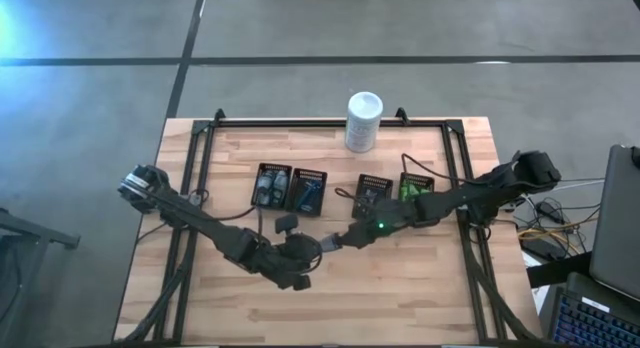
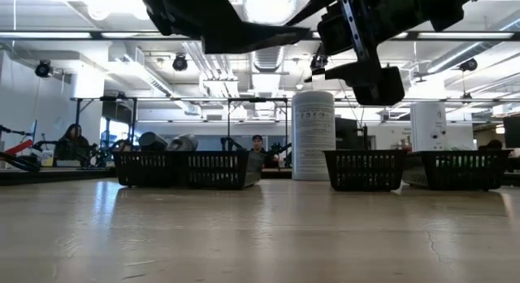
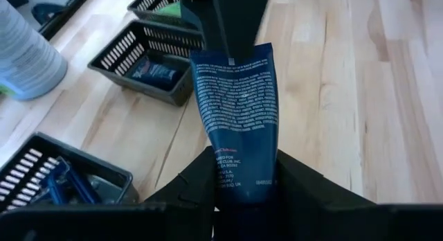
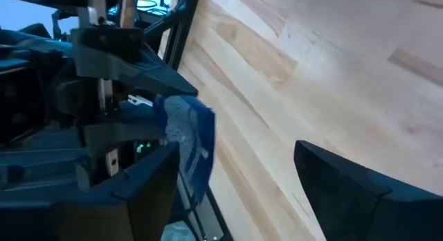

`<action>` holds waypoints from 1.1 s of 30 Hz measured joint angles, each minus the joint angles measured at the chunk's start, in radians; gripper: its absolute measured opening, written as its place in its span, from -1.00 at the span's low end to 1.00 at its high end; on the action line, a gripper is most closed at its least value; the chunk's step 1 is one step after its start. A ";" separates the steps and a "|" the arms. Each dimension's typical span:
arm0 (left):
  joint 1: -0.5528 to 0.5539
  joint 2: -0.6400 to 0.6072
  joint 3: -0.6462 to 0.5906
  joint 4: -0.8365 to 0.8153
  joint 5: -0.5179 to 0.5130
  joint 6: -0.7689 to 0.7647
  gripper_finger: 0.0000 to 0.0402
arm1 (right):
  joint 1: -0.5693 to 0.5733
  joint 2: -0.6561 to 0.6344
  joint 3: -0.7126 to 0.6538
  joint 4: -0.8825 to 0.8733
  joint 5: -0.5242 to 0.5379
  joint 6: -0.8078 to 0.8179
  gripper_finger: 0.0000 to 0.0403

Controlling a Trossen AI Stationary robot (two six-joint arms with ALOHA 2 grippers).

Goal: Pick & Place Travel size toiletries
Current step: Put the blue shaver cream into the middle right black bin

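A dark blue flat squeeze tube with white print (image 3: 235,109) is held above the table's middle, between my two grippers. My left gripper (image 3: 242,192) is shut on its near end; in the high view it (image 1: 315,248) is at centre front. My right gripper (image 4: 239,154) is open, with one finger on either side of the tube's far end (image 4: 190,140), one of them (image 3: 232,19) close against it. Four black slotted trays hold other items: grey bottles (image 1: 270,186), a blue razor (image 1: 309,191), a blue tube (image 3: 149,71), green bottles (image 1: 414,186). My left gripper pinches the tube's near end (image 3: 242,173) between its two fingers, which press on its side edges. The tube sticks straight out ahead of the fingers toward my right gripper, lifted clear of the table. I cannot tell whether my right gripper's finger touches the tube's far end.
A tall white cylindrical container (image 1: 363,121) stands at the table's far edge, behind the row of trays (image 1: 375,191). Bare wooden tabletop (image 1: 400,288) lies toward the near edge. A black frame rail (image 1: 465,188) runs along the right side.
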 joint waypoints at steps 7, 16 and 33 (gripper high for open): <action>0.001 0.000 0.005 0.014 -0.006 0.016 -0.42 | -0.013 0.006 0.002 0.015 -0.003 0.001 0.06; 0.013 0.000 -0.002 0.045 -0.005 0.016 -0.42 | -0.021 0.006 0.003 0.053 -0.027 -0.012 -0.64; 0.024 0.002 -0.006 0.037 -0.019 -0.028 0.58 | -0.039 -0.077 0.003 -0.188 0.056 -0.237 -0.96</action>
